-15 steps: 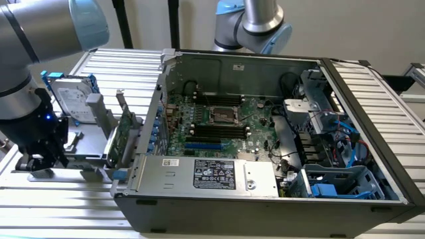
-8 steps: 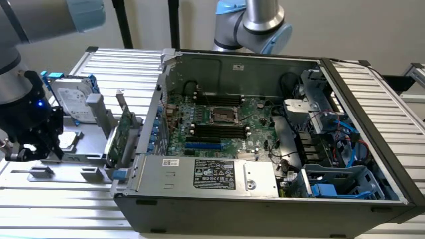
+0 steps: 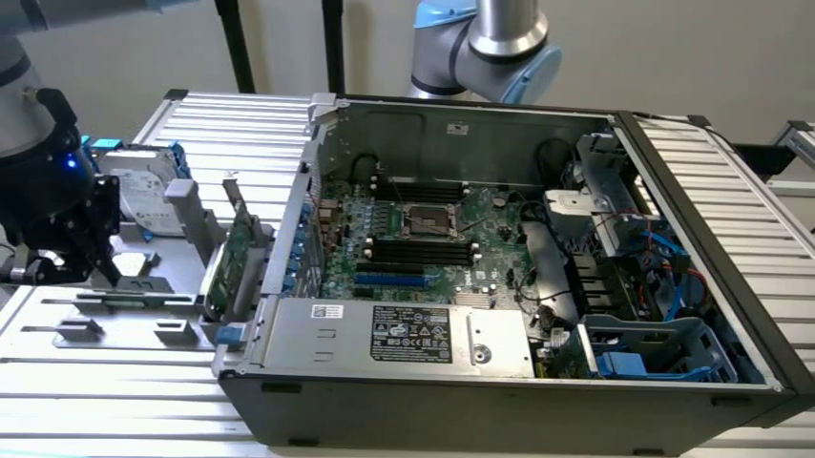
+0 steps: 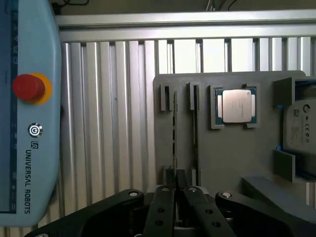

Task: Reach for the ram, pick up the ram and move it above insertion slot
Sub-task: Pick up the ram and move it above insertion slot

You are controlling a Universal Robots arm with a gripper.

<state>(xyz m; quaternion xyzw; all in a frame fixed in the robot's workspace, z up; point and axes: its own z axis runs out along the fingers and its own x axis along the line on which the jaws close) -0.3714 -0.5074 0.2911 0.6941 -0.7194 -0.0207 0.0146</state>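
**Exterior view.** At the left edge of the frame we see the black robot hand [image 3: 105, 272] lowered over a grey moulded parts tray [image 3: 128, 329]. The tray rests on the ribbed aluminium bench [image 3: 229, 124]. An open dark-grey computer case [image 3: 510, 382] fills the centre and right of the frame, with its green motherboard exposed. We mark the insertion slot [image 3: 421, 253] among the long black parallel memory sockets in the middle of the board, just above a shorter blue slot [image 3: 388, 280]. A larger green expansion card with a metal bracket [image 3: 236, 250] stands upright in the tray, between the hand and the case wall. The hand is well apart from the case and its sockets.

**Wrist view.** We see the hand [image 4: 178, 190] directly over the same grey tray [image 4: 232, 163]. The ram [image 4: 174, 133], a long, thin circuit-board stick seen edge-on, is at the hand's fingers, over the tray. A second similar stick [image 4: 195, 131] lies parallel just beside it. Next to the sticks a square silver processor chip [image 4: 238, 106] sits in its own recess, and a silver hard drive [image 4: 301, 123] lies beyond that. A pale-blue control pendant with a red round button [image 4: 28, 87] rests on the bench, apart from the tray.

We cannot tell whether the hand is open or closed on the ram.
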